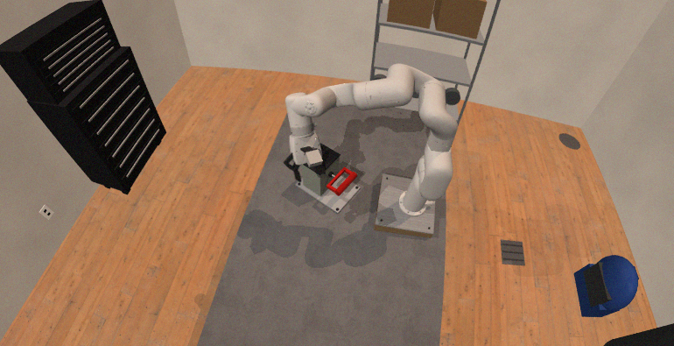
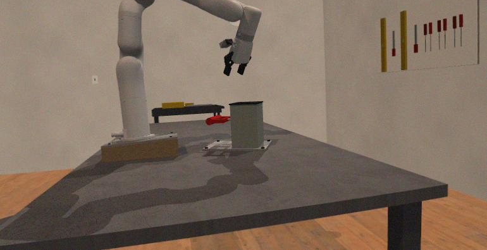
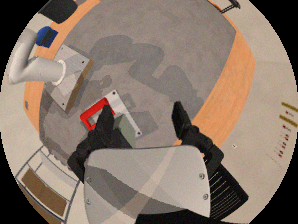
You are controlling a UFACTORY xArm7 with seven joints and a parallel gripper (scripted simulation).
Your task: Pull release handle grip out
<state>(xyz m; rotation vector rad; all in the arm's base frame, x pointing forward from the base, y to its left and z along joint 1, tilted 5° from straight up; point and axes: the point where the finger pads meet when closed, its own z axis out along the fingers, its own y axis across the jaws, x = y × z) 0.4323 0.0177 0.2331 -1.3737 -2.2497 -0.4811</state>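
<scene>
The release handle's red grip [image 1: 344, 182] [image 2: 215, 120] [image 3: 92, 112] is a rectangular loop that sticks out level from the grey-green housing [image 1: 312, 180] [image 2: 246, 125]. The housing has a black top and stands on a white baseplate [image 1: 340, 201] [image 2: 218, 144] on the dark grey table [image 1: 283, 272] [image 2: 307, 180]. My gripper [image 2: 234, 68] [image 3: 142, 110] is open and empty. It hangs in the air well above the housing's top, pointing down, and touches nothing. In the wrist view the grip lies by the left finger, far below it.
The arm's base plate [image 1: 405, 211] on its wooden block [image 2: 140, 150] stands on the table beside the housing, on the grip's side. A low bench [image 2: 187, 108] with yellow items is behind the table. A shelf [image 1: 424, 55] and a black tool cabinet [image 1: 80, 93] stand off the table.
</scene>
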